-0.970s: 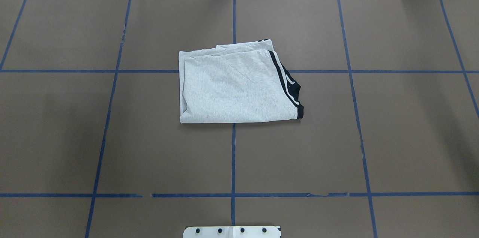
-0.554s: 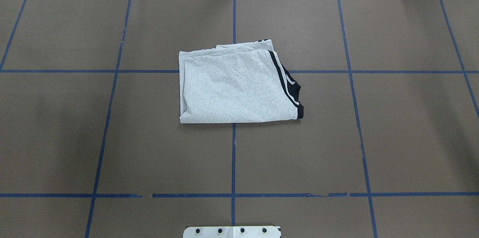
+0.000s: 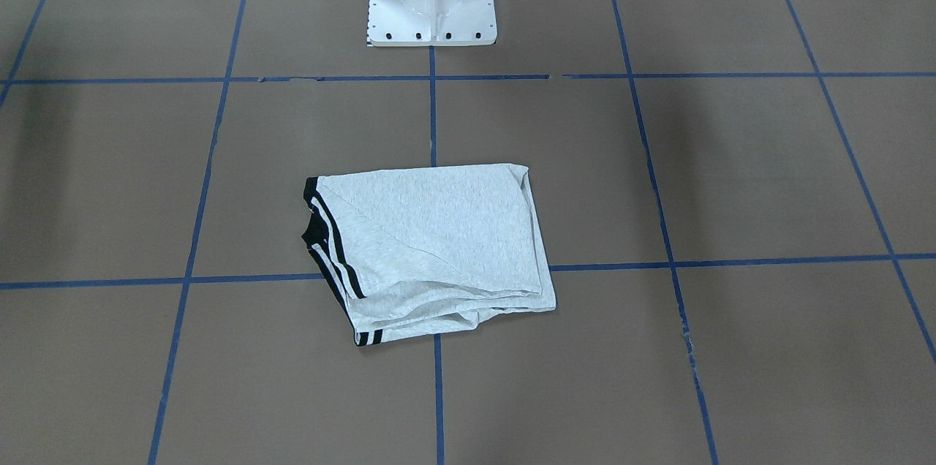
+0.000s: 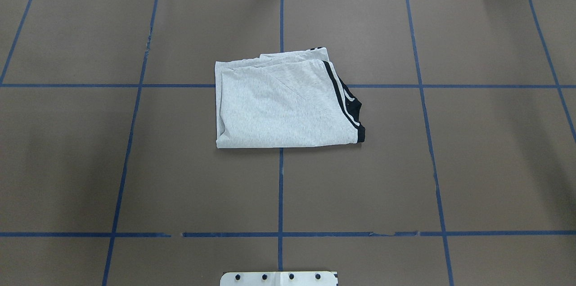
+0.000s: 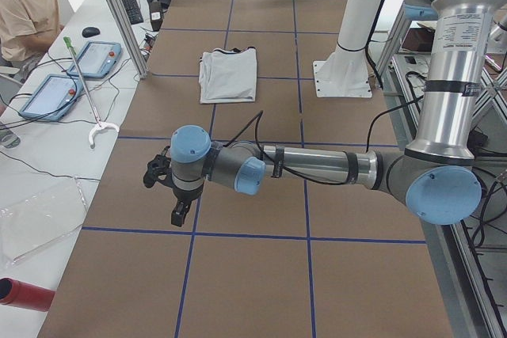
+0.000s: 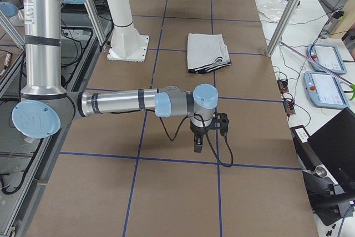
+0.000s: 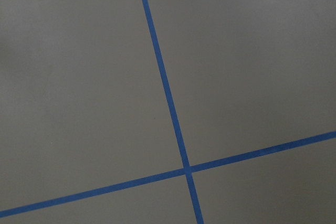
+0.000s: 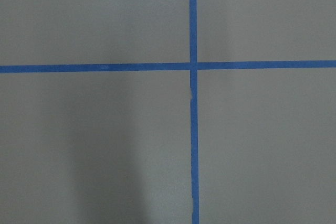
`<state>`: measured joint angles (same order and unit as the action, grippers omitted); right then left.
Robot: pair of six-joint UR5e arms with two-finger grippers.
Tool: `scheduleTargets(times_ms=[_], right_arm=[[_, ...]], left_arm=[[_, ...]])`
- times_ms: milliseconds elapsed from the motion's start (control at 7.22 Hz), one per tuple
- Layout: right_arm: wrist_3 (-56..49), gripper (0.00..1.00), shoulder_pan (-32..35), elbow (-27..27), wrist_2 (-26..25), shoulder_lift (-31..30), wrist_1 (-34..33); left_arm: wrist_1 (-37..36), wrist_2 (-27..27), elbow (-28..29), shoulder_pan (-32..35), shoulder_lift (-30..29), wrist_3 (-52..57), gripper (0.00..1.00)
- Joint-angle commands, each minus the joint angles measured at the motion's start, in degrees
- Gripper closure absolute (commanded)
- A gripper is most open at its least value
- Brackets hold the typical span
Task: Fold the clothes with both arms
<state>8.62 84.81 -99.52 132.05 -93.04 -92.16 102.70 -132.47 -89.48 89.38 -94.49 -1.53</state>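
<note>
The grey T-shirt (image 4: 283, 106) lies folded into a rectangle at the table's middle, with the black-striped cuffs at its right edge and the print hidden. It also shows in the front view (image 3: 431, 246) and both side views (image 5: 228, 74) (image 6: 206, 51). The left arm's gripper (image 5: 181, 215) hangs over bare table far to the left of the shirt. The right arm's gripper (image 6: 198, 144) hangs over bare table far to the right. Both show only in the side views, so I cannot tell whether they are open or shut. The wrist views show brown paper and blue tape, and the left one also part of the red cylinder and the white bench.
The white pedestal base (image 3: 431, 4) stands at the robot's side of the table. A side bench holds tablets (image 5: 95, 57), a grabber stick (image 5: 87, 93) and a seated operator (image 5: 24, 5). A red cylinder (image 5: 24, 294) lies at the near left corner.
</note>
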Motion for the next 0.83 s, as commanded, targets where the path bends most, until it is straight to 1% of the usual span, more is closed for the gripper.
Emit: scheduleTargets(times_ms=[0,139,277,416,693], right_arm=[[0.08,0.0,-0.09,0.03,0.06,0.66,-2.74],[0.08,0.0,-0.09,-0.06,0.05,0.84,-2.76],[0.08,0.0,-0.09,0.38,0.23,0.93,-2.76],[0.08,0.0,-0.09,0.64,0.14,0.93,-2.84],[0.08,0.0,0.0,0.56,0.41,0.93,-2.84]], left_arm=[[-5.31,0.19,-2.01,-0.08,0.1,0.2,0.0],[-5.76,0.19,-2.02,-0.17,0.45,4.56,0.0],[-6.28,0.11,-2.11,0.01,0.8,6.43,0.0],[-9.51,0.11,-2.19,-0.08,0.02,6.54,0.0],[-13.39,0.02,-2.37,-0.25,-0.25,6.54,0.0]])
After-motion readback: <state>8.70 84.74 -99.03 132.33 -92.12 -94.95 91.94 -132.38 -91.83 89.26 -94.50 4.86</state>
